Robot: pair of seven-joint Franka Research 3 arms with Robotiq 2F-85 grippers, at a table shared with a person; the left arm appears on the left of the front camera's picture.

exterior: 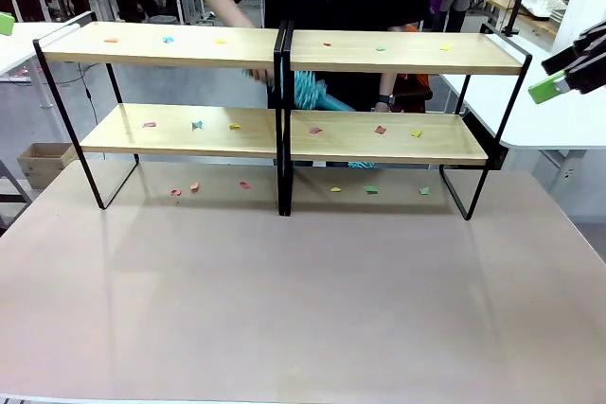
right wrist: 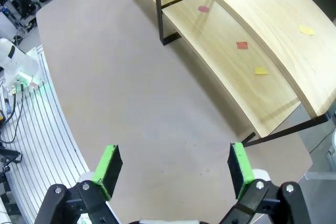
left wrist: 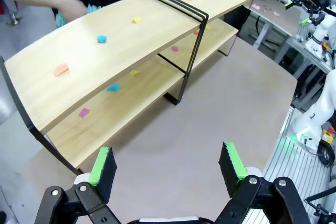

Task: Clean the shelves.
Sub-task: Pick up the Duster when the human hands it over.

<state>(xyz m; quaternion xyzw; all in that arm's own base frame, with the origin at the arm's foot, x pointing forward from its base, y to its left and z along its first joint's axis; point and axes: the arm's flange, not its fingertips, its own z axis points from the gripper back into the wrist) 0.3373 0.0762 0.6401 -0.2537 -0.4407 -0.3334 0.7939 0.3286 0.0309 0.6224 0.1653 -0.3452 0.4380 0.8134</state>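
Left gripper (left wrist: 167, 163): jaws wide, nothing between, above table (left wrist: 220, 103) off left rack end. Shelves (exterior: 189, 47): two racks side by side, touching at middle, on far half of table; coloured paper scraps (exterior: 197, 125) on both tiers and on table beneath. Person's hand (exterior: 258, 76) behind racks, by teal duster (exterior: 312, 92). Right gripper (right wrist: 173, 161): jaws wide, empty, off right rack end.
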